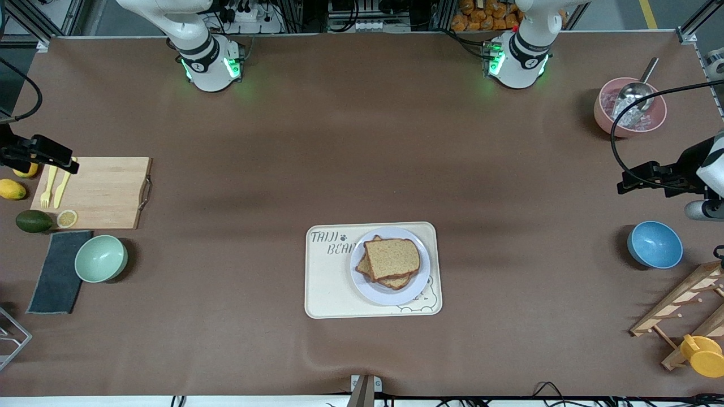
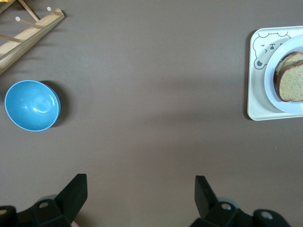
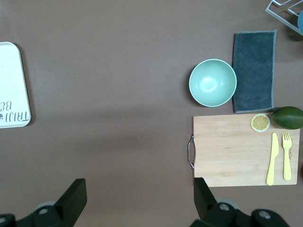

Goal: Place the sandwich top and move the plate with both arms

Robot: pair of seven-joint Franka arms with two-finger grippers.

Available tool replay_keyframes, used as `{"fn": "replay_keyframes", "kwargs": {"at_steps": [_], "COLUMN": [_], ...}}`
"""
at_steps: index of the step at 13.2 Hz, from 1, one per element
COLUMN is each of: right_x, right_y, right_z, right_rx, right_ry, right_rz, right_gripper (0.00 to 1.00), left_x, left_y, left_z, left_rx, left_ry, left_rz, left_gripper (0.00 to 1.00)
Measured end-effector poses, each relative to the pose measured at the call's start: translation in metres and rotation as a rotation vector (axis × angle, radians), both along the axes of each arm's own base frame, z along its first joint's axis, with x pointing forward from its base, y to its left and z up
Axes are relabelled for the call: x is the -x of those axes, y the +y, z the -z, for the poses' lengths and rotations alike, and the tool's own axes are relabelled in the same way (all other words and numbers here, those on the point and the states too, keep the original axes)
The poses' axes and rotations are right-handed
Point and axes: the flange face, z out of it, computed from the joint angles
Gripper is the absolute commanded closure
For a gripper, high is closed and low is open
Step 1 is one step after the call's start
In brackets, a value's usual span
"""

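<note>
The sandwich top, a plain brown bread slice, lies on another slice on the lavender-white plate. The plate sits on the cream bear-print tray in the middle of the table. My left gripper is open and empty over the table's left-arm end, above the blue bowl. Its wrist view shows the open fingers, the bread and the plate. My right gripper is open and empty over the wooden cutting board; its wrist view shows bare table between the fingers.
A pink bowl with a metal scoop, a wooden rack and a yellow mug stand at the left arm's end. A green bowl, a dark cloth, an avocado and yellow cutlery are at the right arm's end.
</note>
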Motion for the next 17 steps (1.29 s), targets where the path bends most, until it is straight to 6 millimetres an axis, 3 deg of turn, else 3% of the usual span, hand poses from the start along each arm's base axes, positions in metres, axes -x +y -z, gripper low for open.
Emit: {"fn": "replay_keyframes", "kwargs": {"at_steps": [4,10,14,17], "right_x": [-0.001,-0.005,-0.005,-0.005], "right_y": [0.0,0.0,0.0,0.0], "right_z": [0.001,0.007,0.007,0.007], "right_rx": [0.0,-0.006,-0.006,-0.006], "right_ry": [0.0,0.006,0.005,0.004], "right_rz": [0.001,0.001,0.001,0.001], "right_gripper": [0.0,0.0,0.0,0.0], "left_x": [0.015,0.023,0.037,0.052], "left_y": [0.007,0.011,-0.007,-0.02], "left_z": [-0.023,-0.036,-0.056,-0.056], "left_rx": [-0.011,-0.018,-0.029,-0.047], "left_ry": [-0.012,-0.023,-0.041,-0.027], "left_rz": [-0.016,-0.038,-0.024,-0.034], "left_gripper": [0.0,0.0,0.0,0.0]}}
